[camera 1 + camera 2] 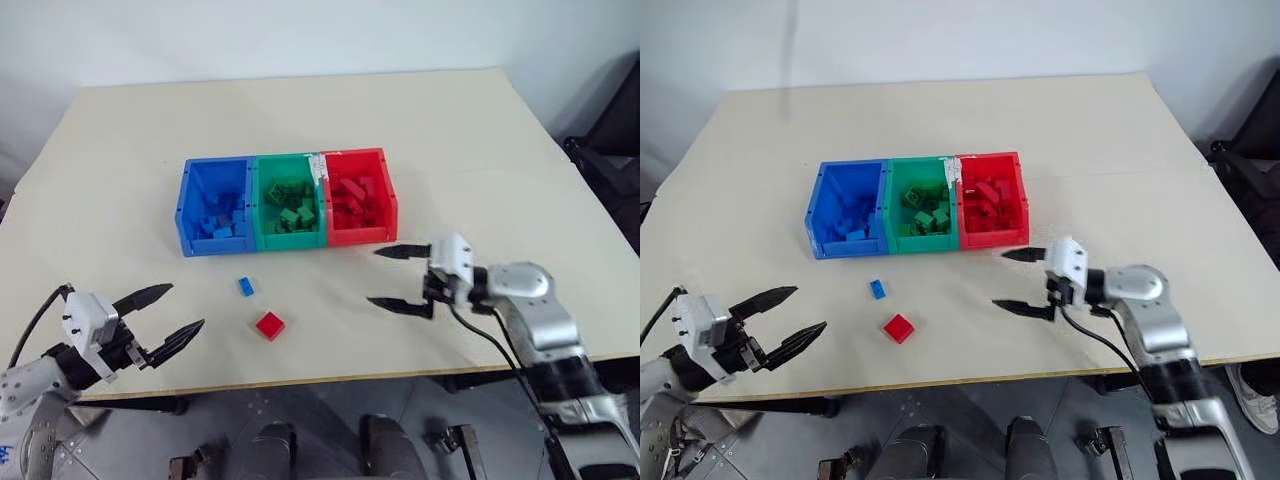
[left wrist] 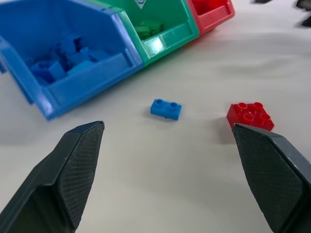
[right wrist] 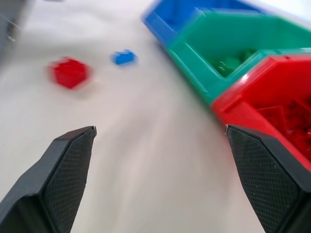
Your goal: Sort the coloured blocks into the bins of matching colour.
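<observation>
Head view: blue bin (image 1: 188, 205), green bin (image 1: 262, 212) and red bin (image 1: 390, 200) sit joined mid-table (image 1: 480, 130), each loaded with matching bricks. In front lie a blue block (image 1: 246, 286) and a red block (image 1: 270, 325) — apart. Left gripper (image 1: 172, 318) spread wide, empty; right gripper (image 1: 400, 279) spread too, just off the red bin's front. Left wrist: blue block ahead between the fingers (image 2: 73, 170), red block beyond the right fingertip. Right wrist: fingers (image 3: 63, 170) wide — red bin close beside
</observation>
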Available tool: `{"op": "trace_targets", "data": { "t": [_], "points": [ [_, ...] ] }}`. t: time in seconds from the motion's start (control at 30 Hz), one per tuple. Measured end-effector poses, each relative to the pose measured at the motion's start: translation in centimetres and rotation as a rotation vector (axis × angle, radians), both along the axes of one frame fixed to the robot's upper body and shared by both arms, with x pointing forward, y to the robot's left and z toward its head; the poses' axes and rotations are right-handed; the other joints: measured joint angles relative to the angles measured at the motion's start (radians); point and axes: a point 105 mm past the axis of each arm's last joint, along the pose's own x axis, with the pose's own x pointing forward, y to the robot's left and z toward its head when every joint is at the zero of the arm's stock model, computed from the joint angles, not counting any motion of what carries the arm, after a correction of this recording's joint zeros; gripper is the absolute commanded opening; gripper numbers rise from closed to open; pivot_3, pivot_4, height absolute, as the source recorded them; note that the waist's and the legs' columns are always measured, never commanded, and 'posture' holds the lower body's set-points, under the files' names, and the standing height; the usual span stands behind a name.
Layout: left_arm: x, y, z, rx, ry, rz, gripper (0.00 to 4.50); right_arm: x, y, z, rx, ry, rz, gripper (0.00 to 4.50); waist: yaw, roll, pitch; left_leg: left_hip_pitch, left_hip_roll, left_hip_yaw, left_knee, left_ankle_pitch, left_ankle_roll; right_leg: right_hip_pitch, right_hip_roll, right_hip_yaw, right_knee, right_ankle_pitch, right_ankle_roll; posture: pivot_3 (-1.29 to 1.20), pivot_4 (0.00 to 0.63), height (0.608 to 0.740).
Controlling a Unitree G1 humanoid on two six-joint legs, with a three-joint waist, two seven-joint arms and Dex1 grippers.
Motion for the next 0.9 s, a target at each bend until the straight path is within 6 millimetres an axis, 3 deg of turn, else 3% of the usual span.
{"op": "trace_targets", "data": {
  "t": [0.1,0.2,0.43,0.6,0.9],
  "points": [
    [0.1,1.0,-0.2,0.051,0.031,-0.039,4.5,-1.4,-1.7,0.2,0.017,-0.002,0.01,4.44,-0.005,0.0,0.0,0.0,0.001,0.0,0.0,0.0,0.0,0.0,0.0,0.0,0.0,0.0,0.0,0.0,0.15,0.74],
    [0.3,0.6,-0.3,0.077,0.048,-0.093,4.5,-2.2,-2.7,-0.2,0.019,0.013,0.004,4.44,-0.004,0.0,0.0,0.0,0.003,0.0,0.0,0.0,0.0,0.001,-0.001,0.0,0.0,0.0,0.0,0.0,0.15,0.74],
    [0.2,-3.9,-1.0,0.141,0.17,-0.231,4.5,-3.3,-2.9,0.5,0.033,-0.036,0.036,4.44,-0.003,0.0,0.0,0.0,0.004,0.0,0.0,0.0,0.0,0.0,-0.001,0.001,0.0,0.0,0.0,0.0,0.15,0.74],
    [-1.0,-10.3,-2.8,0.193,0.334,-0.332,4.5,-4.2,-3.0,0.4,0.016,-0.006,0.049,4.44,0.013,0.0,0.0,0.0,0.003,0.002,0.001,-0.001,0.002,0.0,0.0,0.005,0.0,0.001,0.001,0.0,0.15,0.74],
    [1.2,-12.2,-4.1,0.232,0.35,-0.124,4.5,-5.1,-2.4,1.0,0.018,-0.007,0.04,4.44,0.028,0.0,0.0,0.002,0.003,0.004,0.003,-0.001,0.001,0.001,0.0,0.008,0.001,0.001,0.002,0.0,0.15,0.74]
  ]
}}
